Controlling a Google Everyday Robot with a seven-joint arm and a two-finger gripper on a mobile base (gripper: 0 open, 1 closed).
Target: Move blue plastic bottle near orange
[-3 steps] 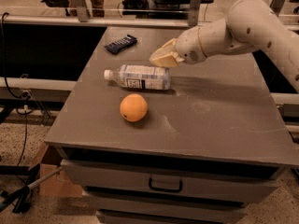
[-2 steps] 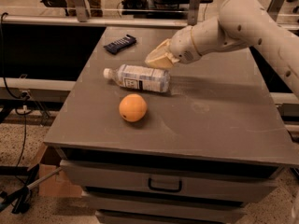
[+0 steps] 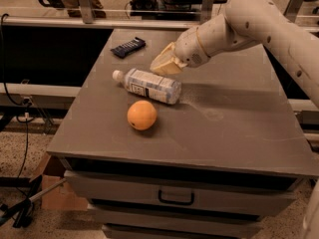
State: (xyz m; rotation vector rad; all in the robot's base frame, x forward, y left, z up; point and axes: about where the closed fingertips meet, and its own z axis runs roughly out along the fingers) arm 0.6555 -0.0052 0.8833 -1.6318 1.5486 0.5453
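The blue plastic bottle (image 3: 148, 85) lies on its side on the grey cabinet top (image 3: 234, 118). Its white cap points left and its pale label faces up. The orange (image 3: 142, 115) sits just in front of the bottle, a small gap from it. My gripper (image 3: 162, 64) hangs just above and behind the bottle's right half, at the end of the white arm that comes in from the right. It holds nothing that I can see.
A dark flat gadget (image 3: 128, 47) lies at the far left of the cabinet top. A drawer with a handle (image 3: 176, 198) is below the front edge. A metal rail (image 3: 60, 21) runs behind, and cables and a cardboard box (image 3: 56, 193) are on the floor at left.
My gripper has moved a little to the left, closer over the bottle. The bottle has turned slightly, its right end toward the front, and the orange has not moved.
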